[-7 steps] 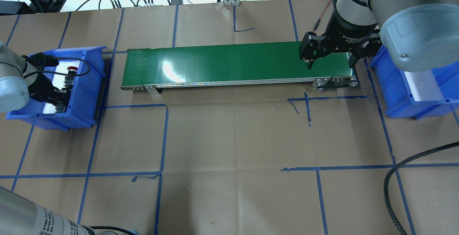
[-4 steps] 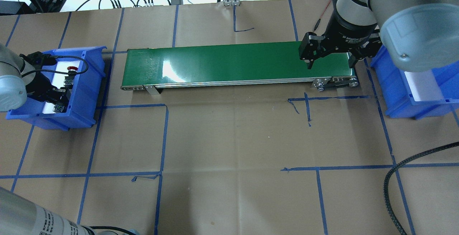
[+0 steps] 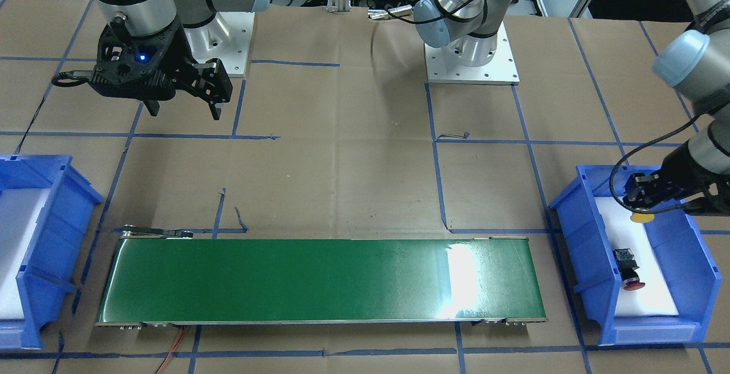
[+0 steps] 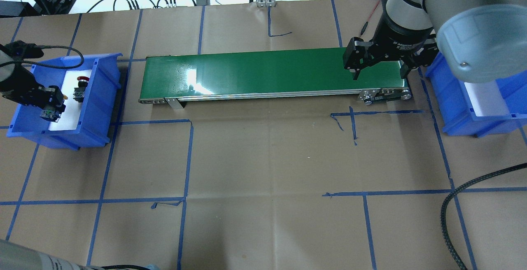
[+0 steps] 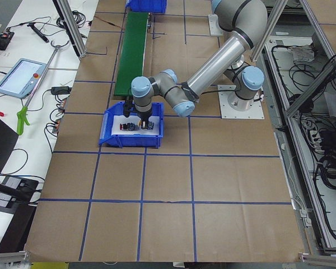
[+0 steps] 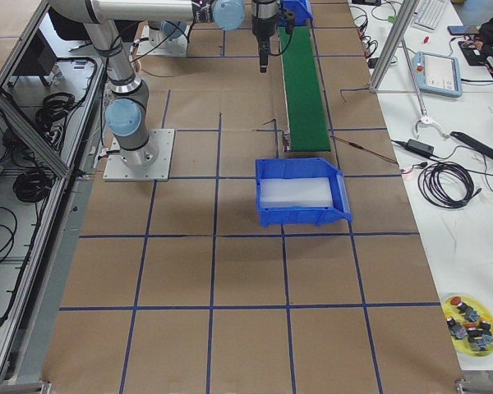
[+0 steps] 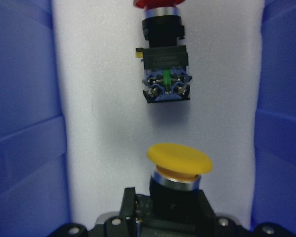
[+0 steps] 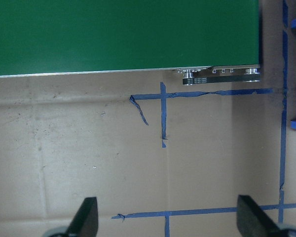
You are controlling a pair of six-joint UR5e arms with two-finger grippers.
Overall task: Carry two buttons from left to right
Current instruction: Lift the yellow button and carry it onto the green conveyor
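Gripping the yellow button (image 7: 179, 159) by its black collar, the left gripper (image 3: 643, 198) sits over the white foam of the left bin (image 4: 101, 109) at the far left of the overhead view, cap pointing forward in the wrist view. Just ahead of it the red button (image 4: 80, 86) lies on its side on the foam, untouched, cap toward the bin's far end. To the right of the bin the belt (image 4: 263, 72) runs across the upper middle of the frame and carries nothing. At its right end the right gripper (image 4: 379, 70) hangs with jaws wide and nothing between them, and the right bin (image 4: 457, 115) at the far right edge shows only foam where it can be seen. By the look of it the first pick is made and the carry is next: the left arm needs to clear the bin wall, set the yellow button on the belt's near end and let go, then go back for the red. Counted: two buttons, one held and one lying; two bins; one belt; two grippers.
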